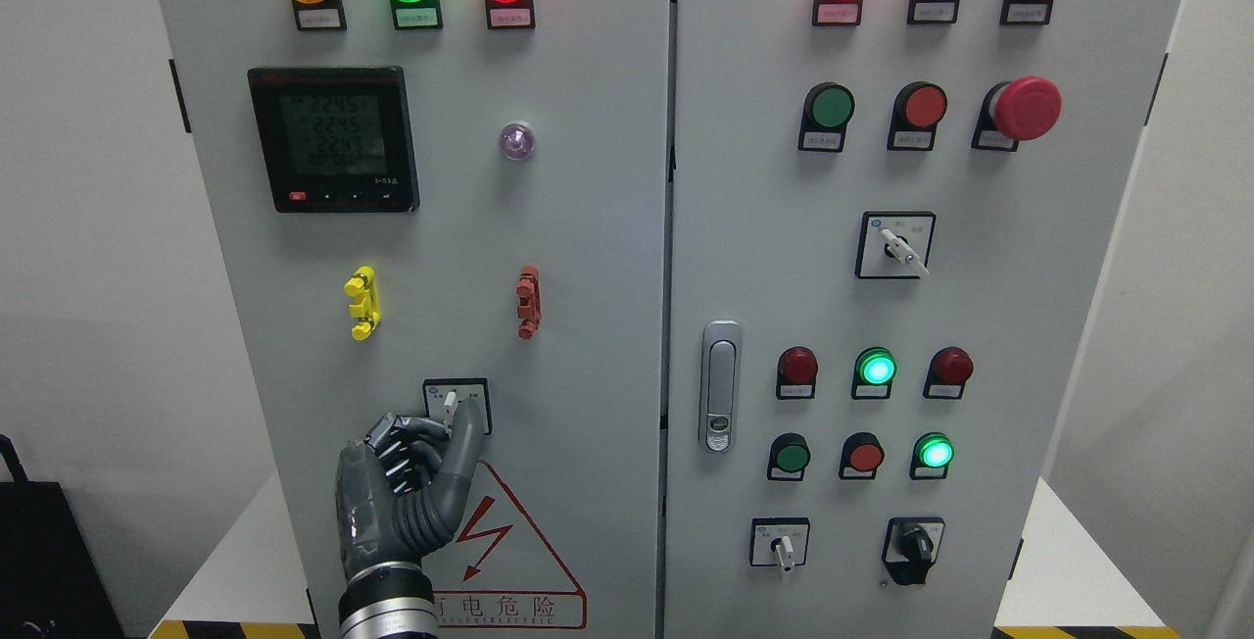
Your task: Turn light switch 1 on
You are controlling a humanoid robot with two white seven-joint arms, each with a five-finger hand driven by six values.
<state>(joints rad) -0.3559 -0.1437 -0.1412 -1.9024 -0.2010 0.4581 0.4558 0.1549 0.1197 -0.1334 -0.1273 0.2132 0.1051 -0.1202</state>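
Observation:
A small rotary switch (450,400) with a white knob sits in a black-framed plate low on the left cabinet door (588,325). My left hand (458,417) comes up from the bottom edge and is at that switch. Its fingers (416,433) are curled just below and left of the knob. The thumb (470,428) stretches up along the knob's right side, so the knob is pinched between them. The knob points roughly straight up. The right arm does not show.
Above the switch are a yellow clip (361,302), a red clip (528,301), a digital meter (333,139) and three lit lamps. The right door carries a handle (720,384), an emergency stop (1027,108) and more buttons and selector switches. A warning triangle (500,541) is beside my wrist.

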